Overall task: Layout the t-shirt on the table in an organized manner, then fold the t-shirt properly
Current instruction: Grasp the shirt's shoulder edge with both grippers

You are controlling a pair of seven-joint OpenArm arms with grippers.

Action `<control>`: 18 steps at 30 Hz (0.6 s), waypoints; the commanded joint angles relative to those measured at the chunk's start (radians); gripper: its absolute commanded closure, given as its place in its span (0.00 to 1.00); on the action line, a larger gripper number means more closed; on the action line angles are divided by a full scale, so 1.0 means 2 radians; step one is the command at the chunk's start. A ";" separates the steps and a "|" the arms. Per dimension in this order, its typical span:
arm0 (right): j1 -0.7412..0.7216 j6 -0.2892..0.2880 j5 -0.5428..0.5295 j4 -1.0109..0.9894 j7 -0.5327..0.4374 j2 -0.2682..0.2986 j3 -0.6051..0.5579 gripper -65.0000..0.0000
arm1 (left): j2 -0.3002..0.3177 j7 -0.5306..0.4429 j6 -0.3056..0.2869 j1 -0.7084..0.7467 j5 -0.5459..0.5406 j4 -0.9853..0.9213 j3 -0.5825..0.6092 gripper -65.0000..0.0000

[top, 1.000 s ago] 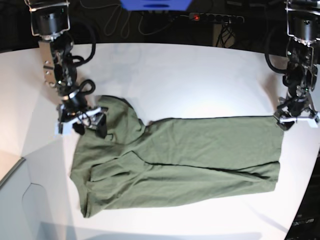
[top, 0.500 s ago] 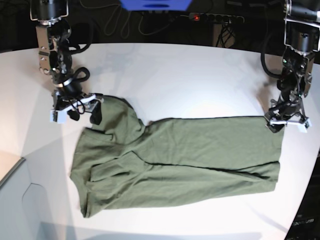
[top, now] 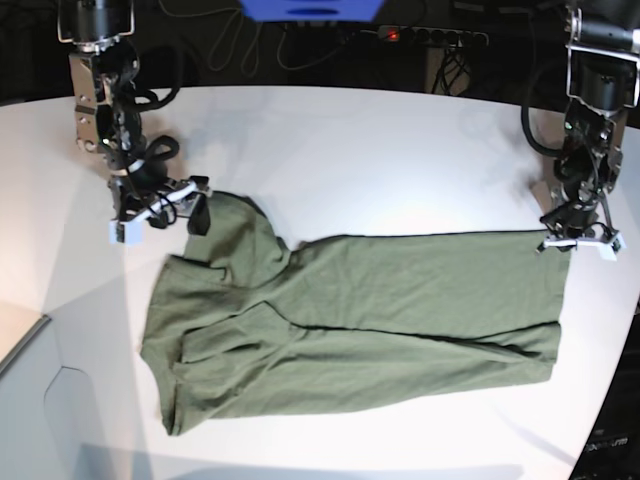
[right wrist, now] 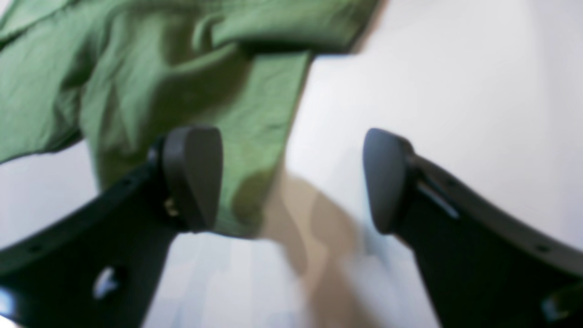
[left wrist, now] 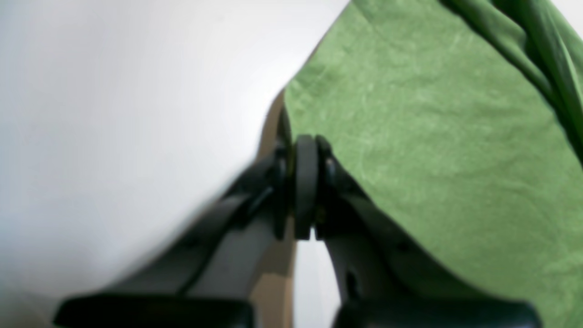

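- The t-shirt [top: 350,320] lies folded lengthwise into a long olive band across the near half of the table [top: 380,150], running from about 9 o'clock to 3 o'clock as seen from the base view.
- Its 9 o'clock end is bunched and rumpled, with overlapping flaps and a rounded lobe pushing up toward 11 o'clock; the 3 o'clock end is flatter, with a fairly straight edge.
- The left gripper [top: 578,240] sits at the shirt's corner on the 3 o'clock side, at the top of that straight edge.
- In the left wrist view the left gripper [left wrist: 304,187] has its pads pressed tight together right at the border of the green cloth [left wrist: 432,136]; whether fabric is actually pinched between them I cannot tell.
- The right gripper [top: 160,212] hangs at about 10 o'clock, just beside the rounded lobe.
- From its own camera the right gripper [right wrist: 291,180] is spread wide, one pad over the shirt's edge [right wrist: 255,118], the other over bare white tabletop [right wrist: 455,68], nothing held.
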State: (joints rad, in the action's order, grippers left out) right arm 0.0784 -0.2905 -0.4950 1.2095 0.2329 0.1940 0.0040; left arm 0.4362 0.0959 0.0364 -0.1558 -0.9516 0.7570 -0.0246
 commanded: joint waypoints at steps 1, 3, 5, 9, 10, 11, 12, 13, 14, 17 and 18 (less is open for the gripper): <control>-0.010 -0.007 -0.005 0.008 -0.008 0.003 -0.006 0.41 | 0.006 0.012 0.001 -0.003 -0.002 0.002 -0.001 0.99; -0.020 -0.007 -0.005 0.005 0.002 0.005 -0.021 0.43 | 0.006 0.012 0.001 -0.003 -0.002 0.002 -0.001 0.99; -0.024 -0.007 -0.005 -0.002 0.012 0.002 -0.028 0.43 | 0.006 0.012 0.001 -0.003 -0.002 0.001 -0.001 0.99; -0.034 -0.005 -0.005 -0.023 0.014 0.002 -0.029 0.43 | 0.005 0.012 0.001 -0.003 -0.002 0.000 -0.001 0.99; -0.034 -0.005 -0.005 -0.028 0.015 0.002 -0.029 0.43 | 0.005 0.012 0.001 -0.003 -0.002 0.000 -0.001 0.99; -0.034 -0.005 -0.005 -0.032 0.015 0.002 -0.029 0.43 | 0.005 0.012 0.001 -0.003 -0.002 0.000 -0.001 0.99; -0.034 -0.005 -0.005 -0.035 0.015 0.002 -0.030 0.43 | 0.005 0.012 0.001 -0.003 -0.002 0.000 -0.001 0.99; -0.034 -0.005 -0.005 -0.037 0.015 0.002 -0.030 0.43 | 0.005 0.012 0.001 -0.003 -0.002 0.000 -0.001 0.99; -0.033 -0.005 -0.005 -0.041 0.015 0.002 -0.030 0.43 | 0.005 0.012 0.001 -0.003 -0.002 0.000 -0.001 0.99; -0.030 -0.005 -0.005 -0.057 0.016 0.002 -0.030 0.43 | 0.004 0.012 0.001 -0.003 -0.002 0.000 -0.001 0.99; -0.029 -0.005 -0.005 -0.060 0.016 0.002 -0.032 0.43 | 0.004 0.012 0.001 -0.003 -0.002 0.000 -0.001 0.99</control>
State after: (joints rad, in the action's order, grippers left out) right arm 0.0143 -0.3058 -0.5182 1.0973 0.2085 0.1909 -0.0578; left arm 0.4347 0.0956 0.0322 -0.1562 -0.9520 0.7544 -0.0246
